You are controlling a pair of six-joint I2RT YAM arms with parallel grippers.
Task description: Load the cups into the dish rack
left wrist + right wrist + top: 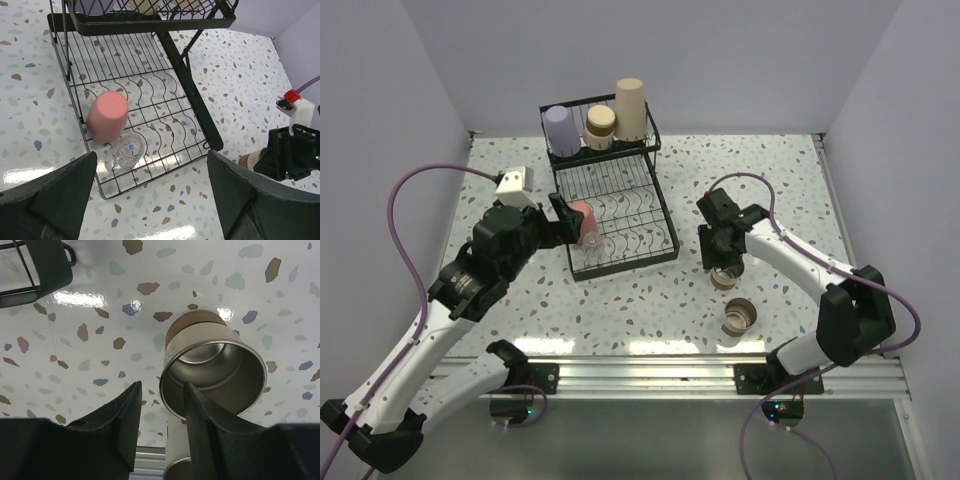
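Right end effector (163,392) straddles the rim of a tan-and-metallic cup (220,365) on the tabletop (75,365); clenched or not, I cannot tell. Left end effector (151,165) is released

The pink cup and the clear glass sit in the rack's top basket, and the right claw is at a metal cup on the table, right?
Not quite. The pink cup and the clear glass are in the dish rack's lower tray, not its top basket, as the left wrist view shows. The right gripper is indeed at a metal cup on the table.
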